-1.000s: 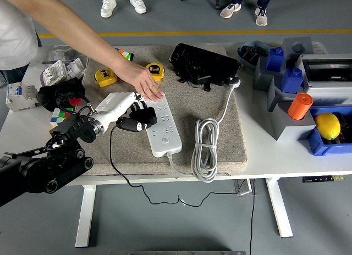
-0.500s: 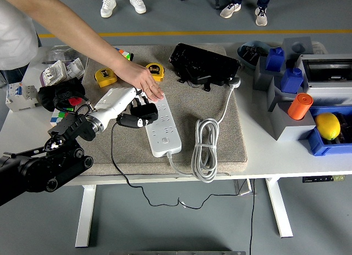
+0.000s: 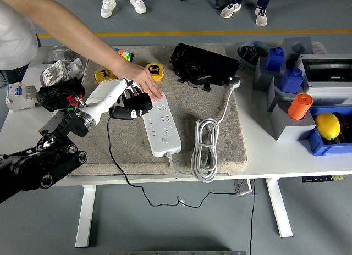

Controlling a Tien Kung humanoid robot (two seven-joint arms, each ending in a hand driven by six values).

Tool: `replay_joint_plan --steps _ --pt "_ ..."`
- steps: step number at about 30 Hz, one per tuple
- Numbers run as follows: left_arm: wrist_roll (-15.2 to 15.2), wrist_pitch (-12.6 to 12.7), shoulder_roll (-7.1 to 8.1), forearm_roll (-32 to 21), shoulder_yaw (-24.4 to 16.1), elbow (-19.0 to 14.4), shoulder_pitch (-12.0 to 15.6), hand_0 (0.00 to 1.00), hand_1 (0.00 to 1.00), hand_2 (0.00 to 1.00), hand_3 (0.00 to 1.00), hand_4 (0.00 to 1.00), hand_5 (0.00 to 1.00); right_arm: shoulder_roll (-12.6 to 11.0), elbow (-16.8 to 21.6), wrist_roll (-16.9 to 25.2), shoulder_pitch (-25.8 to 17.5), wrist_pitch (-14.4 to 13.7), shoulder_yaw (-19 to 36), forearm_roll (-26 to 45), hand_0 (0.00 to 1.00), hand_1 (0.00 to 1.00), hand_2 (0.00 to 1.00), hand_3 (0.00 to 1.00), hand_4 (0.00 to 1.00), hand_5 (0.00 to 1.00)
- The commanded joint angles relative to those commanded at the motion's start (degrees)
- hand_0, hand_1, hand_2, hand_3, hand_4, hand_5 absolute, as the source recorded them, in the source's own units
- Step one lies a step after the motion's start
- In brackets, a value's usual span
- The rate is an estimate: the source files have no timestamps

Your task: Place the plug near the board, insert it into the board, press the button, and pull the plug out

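Since a second ago we see the left hand (image 3: 122,99) lifted up-left, fingers clamped on the black plug (image 3: 133,109) — now just left of the white board (image 3: 161,126). Right, a blue bin (image 3: 322,144) holds a lemon (image 3: 328,125).

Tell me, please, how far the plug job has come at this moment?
In hand: the left hand grips the black plug just left of the white power strip, not in a socket. A person's hand holds down the strip's far end. Whether insertion and the button press are done or still to come cannot be told from this view.
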Motion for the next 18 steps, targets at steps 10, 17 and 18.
replay_joint_plan --steps 10,17,18 --pt "-1.47 4.0 -0.06 -4.35 -1.52 4.31 1.53 0.312 0.396 0.353 0.517 0.81 0.111 -0.06 0.01 -0.01 -0.05 0.03 -0.22 -0.02 0.696 0.694 0.665 0.57 0.998 0.482" --pt "-1.85 3.59 -0.43 -6.51 0.25 6.77 1.52 0.357 0.455 0.43 0.532 0.815 0.119 -0.24 0.05 0.01 -0.09 0.05 -0.37 -0.01 0.695 0.694 0.665 0.57 0.998 0.481" --pt "-1.76 3.43 -0.49 -6.68 0.54 7.14 1.57 0.357 0.455 0.43 0.532 0.815 0.119 -0.26 0.05 0.01 -0.12 0.05 -0.43 -0.02 0.695 0.694 0.665 0.57 0.998 0.481"
